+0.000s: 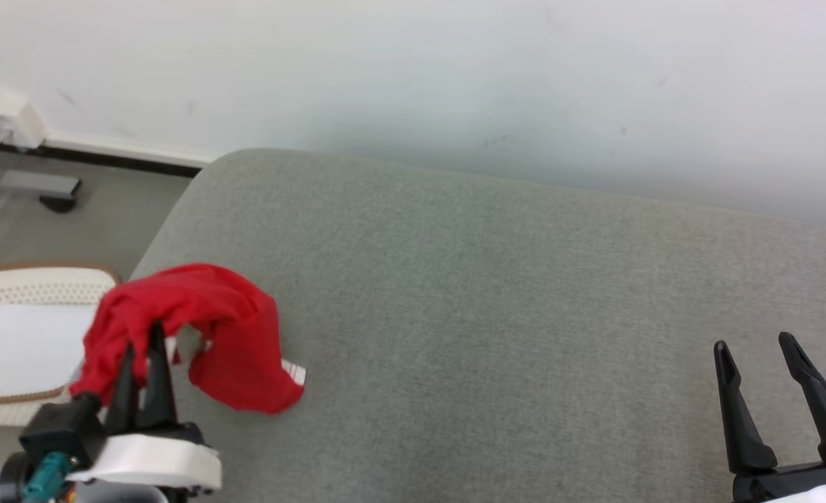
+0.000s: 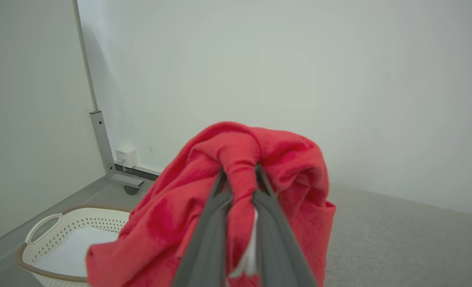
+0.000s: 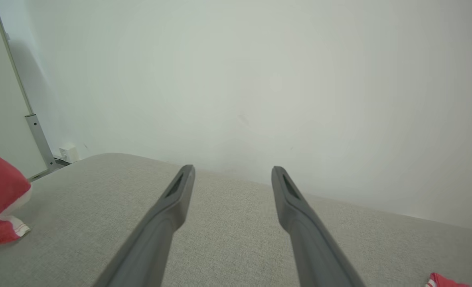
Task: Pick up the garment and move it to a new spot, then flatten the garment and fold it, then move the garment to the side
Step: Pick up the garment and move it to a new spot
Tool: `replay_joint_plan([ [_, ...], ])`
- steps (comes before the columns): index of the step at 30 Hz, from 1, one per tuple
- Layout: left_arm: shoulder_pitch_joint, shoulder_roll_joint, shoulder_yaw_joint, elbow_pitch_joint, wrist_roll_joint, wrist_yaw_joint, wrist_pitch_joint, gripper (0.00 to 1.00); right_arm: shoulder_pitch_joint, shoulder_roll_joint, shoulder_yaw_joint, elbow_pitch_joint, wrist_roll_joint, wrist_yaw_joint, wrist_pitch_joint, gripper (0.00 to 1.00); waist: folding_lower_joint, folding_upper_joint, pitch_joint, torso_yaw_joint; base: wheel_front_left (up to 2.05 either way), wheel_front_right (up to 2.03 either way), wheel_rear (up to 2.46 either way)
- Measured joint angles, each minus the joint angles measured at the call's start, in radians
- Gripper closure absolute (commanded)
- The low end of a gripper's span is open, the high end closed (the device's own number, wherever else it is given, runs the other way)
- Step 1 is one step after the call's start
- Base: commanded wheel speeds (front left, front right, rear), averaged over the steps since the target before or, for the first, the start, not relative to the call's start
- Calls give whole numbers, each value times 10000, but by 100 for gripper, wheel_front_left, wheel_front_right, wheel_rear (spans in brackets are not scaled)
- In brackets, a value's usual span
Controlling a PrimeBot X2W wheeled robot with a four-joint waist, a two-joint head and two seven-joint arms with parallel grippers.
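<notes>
Garment [image 1: 238,328], red, looks soft, light and floppy. It hangs at 8 o'clock by the edge of the grey cushion [image 1: 489,314], bunched in the closed left gripper [image 1: 142,340]. Right gripper [image 1: 753,342] at 4 o'clock is wide open, empty; it could grab a loose corner.

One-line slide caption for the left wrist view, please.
Left gripper shut on the bunched red garment, grey cushion to its right, white basket at lower left.

We see soft, even, bright light that washes out the pale wall [image 1: 524,84]. In the left wrist view a grey shadow lies beside the metal post [image 2: 85,59] at ten o'clock, which leans from lens distortion; the fingers [image 2: 204,239] at six o'clock blur.
</notes>
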Motion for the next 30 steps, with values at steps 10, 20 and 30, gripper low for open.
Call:
replay_joint_plan([
  [10, -70, -474, -1626, -94, 12, -794, 631, 100, 121, 13, 245, 50, 307, 0, -92, 0, 0, 1, -264, -1025, 0, 0, 0],
  [20, -1917, -1081, -3962, 2637, 412, -1559, 359, 100, -39, 13, 259, 548, 746, 0, -564, 0, 1, 1, 199, -2418, 0, 0, 0],
  [30, -2924, -1185, -5831, 4502, -291, -1488, -454, 0, -195, 13, 67, 794, 803, 0, -784, 0, 2, 1, 737, -2940, 0, 0, 0],
])
